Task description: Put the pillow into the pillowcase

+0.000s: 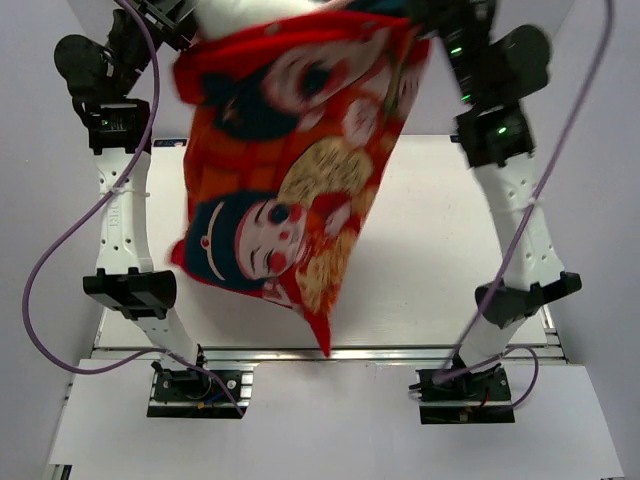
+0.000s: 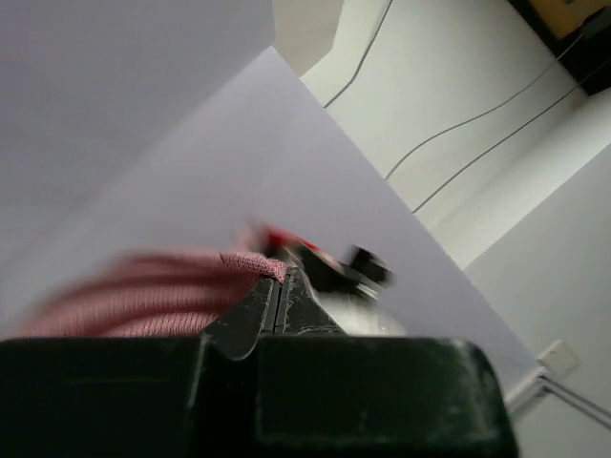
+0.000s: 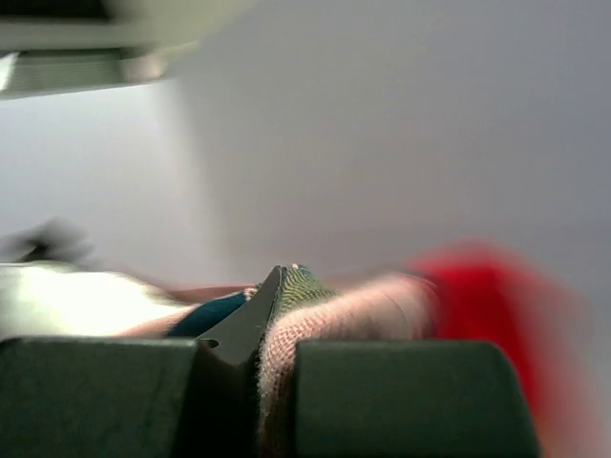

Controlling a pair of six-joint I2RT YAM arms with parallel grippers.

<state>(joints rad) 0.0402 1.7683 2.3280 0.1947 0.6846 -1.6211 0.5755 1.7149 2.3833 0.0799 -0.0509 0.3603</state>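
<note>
the pillowcase point(image 1: 290, 170) is up in the air over the table point(image 1: 440, 260), printed side facing the top camera, cartoon faces and navy patches all showing. its top edge is stretched across the far side between the two wrists. the long axis runs from there down toward the arm bases, leaning a bit to the right. the lowest corner comes to a point just short of the near table edge. it hangs loose and rumpled, not flat.

left gripper point(image 2: 279, 286): fingers pinched together on a faded pink woven edge of the cloth, no gap that i can see. right gripper point(image 3: 277, 286): same deal, fingers closed tight on a bunched pinkish fold with a bit of green and teal print, and a red blur off to the right.

the pillow point(image 1: 250, 12) is only a white puffy bit at the very top of the overhead view. it sits behind the case's upper edge, cut off by the frame, so i can't tell how it lies or whether any of it is inside the opening. both wrist views are smeared. there's something pale to the left in the right wrist view that i can't make out. in the overhead view the left arm point(image 1: 125, 215) and right arm point(image 1: 520, 215) reach up either side, and the grippers themselves are lost in the dark hardware at the top.
</note>
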